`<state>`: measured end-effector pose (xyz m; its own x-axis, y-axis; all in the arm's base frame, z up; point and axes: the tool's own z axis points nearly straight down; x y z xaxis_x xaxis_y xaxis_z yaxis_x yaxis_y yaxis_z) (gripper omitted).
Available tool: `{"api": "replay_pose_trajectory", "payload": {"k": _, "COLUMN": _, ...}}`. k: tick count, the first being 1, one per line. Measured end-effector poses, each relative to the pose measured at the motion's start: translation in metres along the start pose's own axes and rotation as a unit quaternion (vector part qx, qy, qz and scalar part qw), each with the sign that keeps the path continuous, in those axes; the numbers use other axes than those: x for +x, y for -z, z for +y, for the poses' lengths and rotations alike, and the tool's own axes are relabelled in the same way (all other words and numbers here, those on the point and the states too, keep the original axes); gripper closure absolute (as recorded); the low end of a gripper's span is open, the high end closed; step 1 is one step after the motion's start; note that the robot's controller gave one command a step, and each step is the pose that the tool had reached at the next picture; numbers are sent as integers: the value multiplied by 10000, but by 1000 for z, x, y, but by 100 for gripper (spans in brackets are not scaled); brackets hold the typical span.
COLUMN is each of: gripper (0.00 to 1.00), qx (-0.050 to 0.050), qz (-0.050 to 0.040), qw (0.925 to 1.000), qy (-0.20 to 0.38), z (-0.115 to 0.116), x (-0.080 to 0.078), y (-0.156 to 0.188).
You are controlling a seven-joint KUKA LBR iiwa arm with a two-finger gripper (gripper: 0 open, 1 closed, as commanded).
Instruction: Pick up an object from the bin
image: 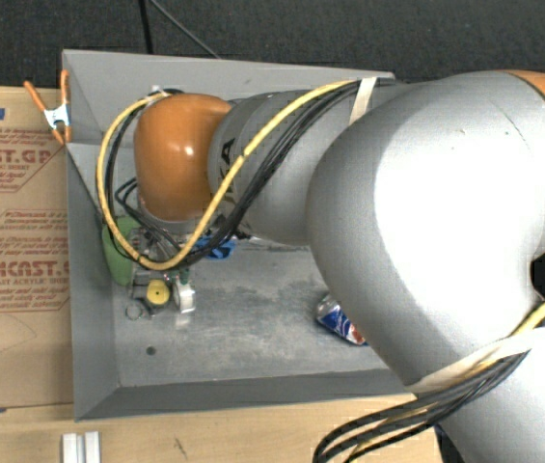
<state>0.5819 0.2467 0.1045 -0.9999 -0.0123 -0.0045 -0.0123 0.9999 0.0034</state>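
Green thing (115,251) against the left wall of the bin (253,360), with a yellow disc (158,294) and white piece (186,300) just beside it. The claw (156,270) stood low among them; whether apart or together could not be told. Step judged: approach. Next: closing on one thing, then lifting clear.

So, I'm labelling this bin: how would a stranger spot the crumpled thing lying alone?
In the grey bin, go to the floor's right, beside the big silver arm. The crumpled thing there is shiny blue, red and silver, apart from the green piece and yellow disc at left.
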Motion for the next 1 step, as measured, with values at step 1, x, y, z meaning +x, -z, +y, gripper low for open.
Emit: {"api": "replay_pose_trajectory", "payload": {"k": 1, "gripper": 100, "qx": -2, "qz": -6, "qw": 10000, "qy": 3, "z": 1, "x": -2, "y": 43}}
